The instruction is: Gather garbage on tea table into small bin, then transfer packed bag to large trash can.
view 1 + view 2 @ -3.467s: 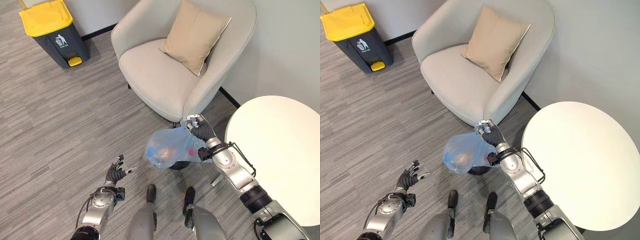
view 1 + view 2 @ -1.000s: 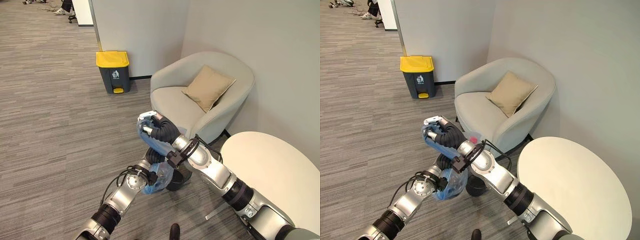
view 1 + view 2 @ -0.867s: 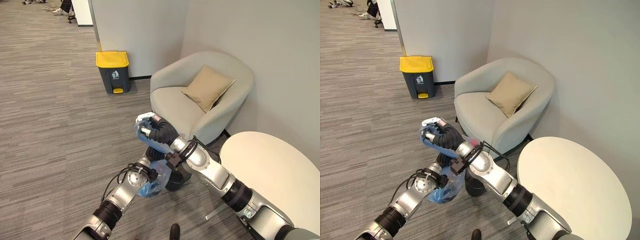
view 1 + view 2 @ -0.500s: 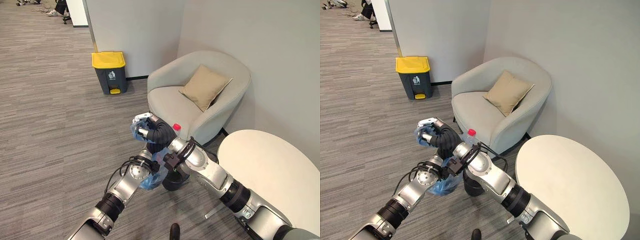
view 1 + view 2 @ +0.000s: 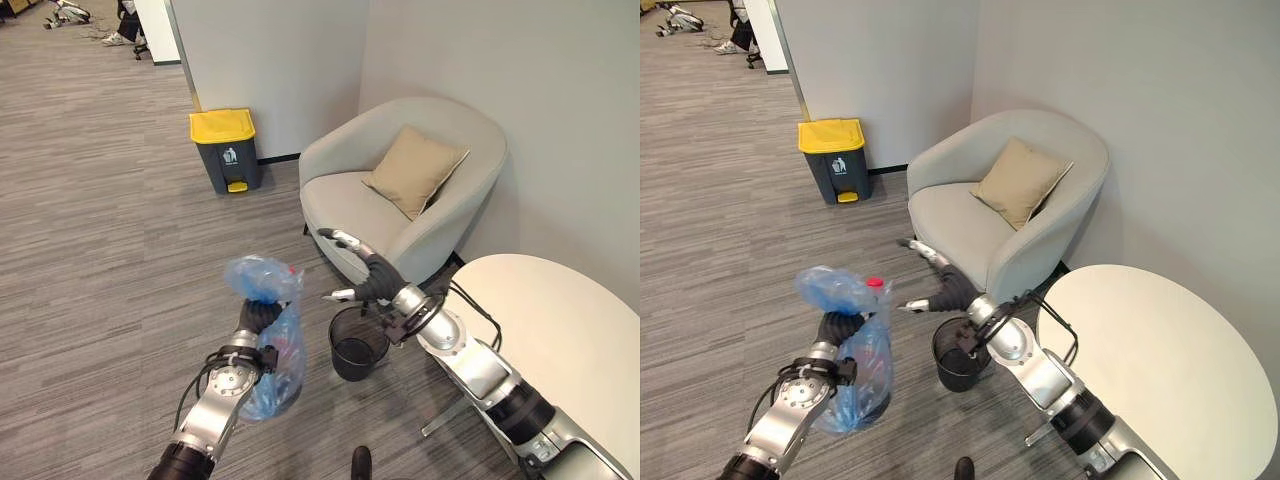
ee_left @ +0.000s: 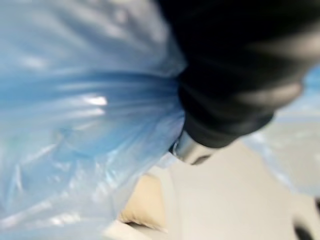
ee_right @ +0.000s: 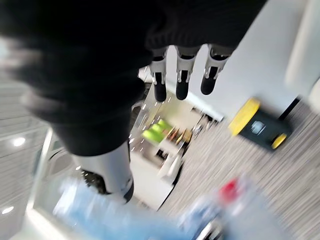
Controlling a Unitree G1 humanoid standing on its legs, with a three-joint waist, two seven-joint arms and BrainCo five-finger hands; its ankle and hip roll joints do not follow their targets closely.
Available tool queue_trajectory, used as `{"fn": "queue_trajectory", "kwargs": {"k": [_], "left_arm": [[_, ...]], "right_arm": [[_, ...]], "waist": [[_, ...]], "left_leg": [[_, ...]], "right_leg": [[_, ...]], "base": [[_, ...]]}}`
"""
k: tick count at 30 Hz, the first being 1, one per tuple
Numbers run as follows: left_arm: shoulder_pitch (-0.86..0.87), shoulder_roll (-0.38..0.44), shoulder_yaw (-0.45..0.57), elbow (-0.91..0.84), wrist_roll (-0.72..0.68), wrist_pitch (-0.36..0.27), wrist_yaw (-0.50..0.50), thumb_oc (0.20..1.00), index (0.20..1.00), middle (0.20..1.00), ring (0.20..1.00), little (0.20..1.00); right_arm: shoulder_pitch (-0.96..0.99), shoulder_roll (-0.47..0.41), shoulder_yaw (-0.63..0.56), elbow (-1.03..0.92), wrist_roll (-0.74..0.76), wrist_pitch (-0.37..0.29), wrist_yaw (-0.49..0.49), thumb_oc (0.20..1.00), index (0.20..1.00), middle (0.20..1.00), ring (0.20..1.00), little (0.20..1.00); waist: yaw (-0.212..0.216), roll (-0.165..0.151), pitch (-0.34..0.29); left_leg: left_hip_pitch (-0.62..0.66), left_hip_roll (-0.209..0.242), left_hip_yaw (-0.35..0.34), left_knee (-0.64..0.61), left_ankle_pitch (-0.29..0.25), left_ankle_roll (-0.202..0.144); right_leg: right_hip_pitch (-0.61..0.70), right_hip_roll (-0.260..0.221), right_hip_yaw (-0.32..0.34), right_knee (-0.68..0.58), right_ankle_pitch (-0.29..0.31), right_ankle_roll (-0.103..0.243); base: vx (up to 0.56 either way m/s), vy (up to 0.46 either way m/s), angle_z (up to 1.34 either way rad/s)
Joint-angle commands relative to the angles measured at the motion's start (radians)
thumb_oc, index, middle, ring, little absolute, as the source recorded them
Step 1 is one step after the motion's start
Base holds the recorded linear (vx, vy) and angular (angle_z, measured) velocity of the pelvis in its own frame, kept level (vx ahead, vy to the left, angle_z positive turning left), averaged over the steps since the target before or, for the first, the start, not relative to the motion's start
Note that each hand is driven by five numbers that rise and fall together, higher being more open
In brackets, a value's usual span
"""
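The left hand (image 5: 258, 316) is gripping the gathered neck of the blue garbage bag (image 5: 270, 368), which is hanging above the floor beside the small bin (image 5: 357, 345); the right hand (image 5: 365, 275) is hovering spread over the bin, holding nothing; the yellow-lidded trash can (image 5: 227, 148) is standing well apart by the wall; the thin plastic could be slipping from that one-handed grip on the way.

Silver-grey arms – dark ribbed wrist covers, dark-tipped silver fingers (image 7: 181, 75).

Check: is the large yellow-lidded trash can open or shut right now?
Shut: the yellow lid lies flat on the large trash can.
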Motion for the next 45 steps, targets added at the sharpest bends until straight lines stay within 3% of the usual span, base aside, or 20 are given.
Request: {"fn": "queue_trajectory", "kwargs": {"k": [1,3,7,13,21,25,27,28,29,30,31,33,37,41,43,45], "left_arm": [[-0.074,0.025,0.023,0.008,-0.010,-0.082,-0.002,0.200,0.200,0.200,0.200,0.200],[-0.018,0.046,0.079,0.031,-0.003,-0.081,-0.035,0.200,0.200,0.200,0.200,0.200],[0.059,0.069,0.141,0.065,0.000,-0.077,-0.086,0.200,0.200,0.200,0.200,0.200],[0.185,0.072,0.261,0.174,-0.047,-0.067,-0.161,0.200,0.200,0.200,0.200,0.200],[0.235,0.051,0.306,0.279,-0.057,-0.054,-0.181,0.200,0.200,0.200,0.200,0.200],[0.192,0.049,0.297,0.324,-0.069,-0.058,-0.157,0.200,0.200,0.200,0.200,0.200],[0.166,0.047,0.285,0.319,-0.071,-0.063,-0.150,0.200,0.200,0.200,0.200,0.200],[0.155,0.046,0.278,0.310,-0.070,-0.064,-0.148,0.200,0.200,0.200,0.200,0.200],[0.139,0.045,0.266,0.301,-0.068,-0.067,-0.151,0.200,0.200,0.200,0.200,0.200],[0.132,0.046,0.260,0.302,-0.066,-0.067,-0.153,0.200,0.200,0.200,0.200,0.200],[0.126,0.045,0.254,0.306,-0.063,-0.067,-0.157,0.200,0.200,0.200,0.200,0.200],[0.112,0.052,0.243,0.311,-0.056,-0.068,-0.156,0.200,0.200,0.200,0.200,0.200],[0.111,0.061,0.241,0.303,-0.046,-0.066,-0.151,0.200,0.200,0.200,0.200,0.200],[0.099,0.085,0.240,0.285,-0.034,-0.066,-0.147,0.200,0.200,0.200,0.200,0.200],[0.084,0.091,0.233,0.289,-0.029,-0.065,-0.141,0.200,0.200,0.200,0.200,0.200],[0.075,0.087,0.222,0.286,-0.034,-0.065,-0.147,0.200,0.200,0.200,0.200,0.200]], "right_arm": [[0.003,0.015,-0.074,-0.077,-0.040,-0.055,-0.033,1.000,1.000,1.000,1.000,1.000],[0.118,-0.027,-0.158,-0.049,-0.041,-0.047,-0.026,1.000,1.000,1.000,1.000,1.000],[0.275,-0.029,-0.249,0.050,0.023,-0.031,0.007,1.000,1.000,1.000,1.000,1.000],[0.455,0.021,-0.397,0.260,0.167,-0.004,0.054,1.000,1.000,1.000,1.000,1.000],[0.497,0.032,-0.434,0.384,0.166,-0.001,0.054,1.000,1.000,1.000,1.000,1.000],[0.474,0.031,-0.436,0.415,0.168,-0.013,0.025,1.000,1.000,1.000,1.000,1.000],[0.461,0.031,-0.439,0.424,0.164,-0.016,0.006,1.000,1.000,1.000,1.000,1.000],[0.458,0.031,-0.442,0.428,0.163,-0.015,-0.005,1.000,1.000,1.000,1.000,1.000],[0.451,0.033,-0.444,0.440,0.163,-0.012,-0.014,1.000,1.000,1.000,1.000,1.000],[0.450,0.034,-0.445,0.443,0.158,-0.012,-0.020,1.000,1.000,1.000,1.000,1.000],[0.448,0.036,-0.444,0.446,0.154,-0.010,-0.022,1.000,1.000,1.000,1.000,1.000],[0.429,0.038,-0.430,0.453,0.149,-0.005,-0.026,1.000,1.000,1.000,1.000,1.000],[0.405,0.050,-0.414,0.454,0.136,-0.001,-0.030,1.000,1.000,1.000,1.000,1.000],[0.376,0.078,-0.395,0.449,0.132,0.001,-0.031,1.000,1.000,1.000,1.000,1.000],[0.375,0.088,-0.395,0.449,0.135,-0.001,-0.036,1.000,1.000,1.000,1.000,1.000],[0.376,0.086,-0.397,0.439,0.140,-0.002,-0.039,1.000,1.000,1.000,1.000,1.000]], "waist": [[-0.010,-0.009,-0.008],[-0.019,-0.003,-0.006],[-0.027,0.003,-0.006],[-0.034,0.009,0.006],[-0.026,0.006,0.028],[-0.013,-0.012,0.095],[-0.011,-0.017,0.113],[-0.014,-0.021,0.119],[-0.023,-0.020,0.118],[-0.026,-0.016,0.114],[-0.028,-0.018,0.117],[-0.023,-0.025,0.118],[-0.015,-0.032,0.122],[0.005,-0.033,0.147],[0.001,-0.031,0.159],[-0.016,-0.022,0.168]], "left_leg": [[-0.027,-0.026,-0.025,-0.005,-0.059,0.010],[-0.029,-0.027,-0.025,-0.006,-0.056,0.009],[-0.028,-0.028,-0.024,-0.007,-0.057,0.008],[-0.026,-0.026,-0.028,-0.001,-0.060,0.006],[-0.037,-0.020,-0.044,0.032,-0.068,0.001],[-0.156,-0.020,-0.048,0.172,-0.081,-0.021],[-0.207,-0.009,-0.012,0.226,-0.084,-0.031],[-0.226,0.008,0.036,0.248,-0.085,-0.031],[-0.235,0.044,0.129,0.271,-0.097,-0.022],[-0.218,0.058,0.155,0.271,-0.127,-0.025],[-0.219,0.064,0.183,0.269,-0.113,-0.015],[-0.225,0.060,0.178,0.281,-0.126,-0.005],[-0.227,0.044,0.166,0.279,-0.144,0.015],[-0.225,-0.002,0.129,0.282,-0.179,0.060],[-0.211,-0.020,0.100,0.269,-0.183,0.066],[-0.188,-0.047,0.057,0.241,-0.183,0.072]], "right_leg": [[0.095,-0.043,0.010,0.064,-0.224,0.097],[0.095,-0.045,0.004,0.064,-0.225,0.100],[0.094,-0.047,-0.003,0.065,-0.226,0.101],[0.096,-0.046,-0.010,0.071,-0.235,0.100],[0.097,-0.041,-0.014,0.080,-0.252,0.091],[0.068,-0.052,-0.048,0.088,-0.251,0.081],[0.053,-0.066,-0.080,0.089,-0.250,0.079],[0.050,-0.078,-0.105,0.084,-0.247,0.078],[0.041,-0.091,-0.145,0.079,-0.244,0.079],[0.053,-0.091,-0.157,0.076,-0.257,0.086],[0.047,-0.097,-0.176,0.081,-0.244,0.083],[0.051,-0.109,-0.191,0.096,-0.247,0.089],[0.041,-0.130,-0.186,0.129,-0.255,0.102],[-0.031,-0.187,-0.157,0.317,-0.268,0.131],[-0.070,-0.170,-0.111,0.392,-0.260,0.136],[-0.146,-0.117,-0.050,0.420,-0.248,0.125]], "base": [[0.00,0.000,0.00],[0.00,-0.010,0.04],[0.00,0.000,0.00],[0.00,0.000,0.00],[-0.01,-0.034,0.01],[-0.14,-0.043,0.22],[-0.15,-0.009,0.60],[-0.08,0.031,0.86],[0.04,0.041,0.81],[0.02,0.054,0.69],[0.10,0.085,0.88],[0.06,0.108,0.78],[0.05,0.166,0.08],[0.08,0.243,-0.06],[0.12,0.112,0.32],[0.20,0.104,0.74]]}}
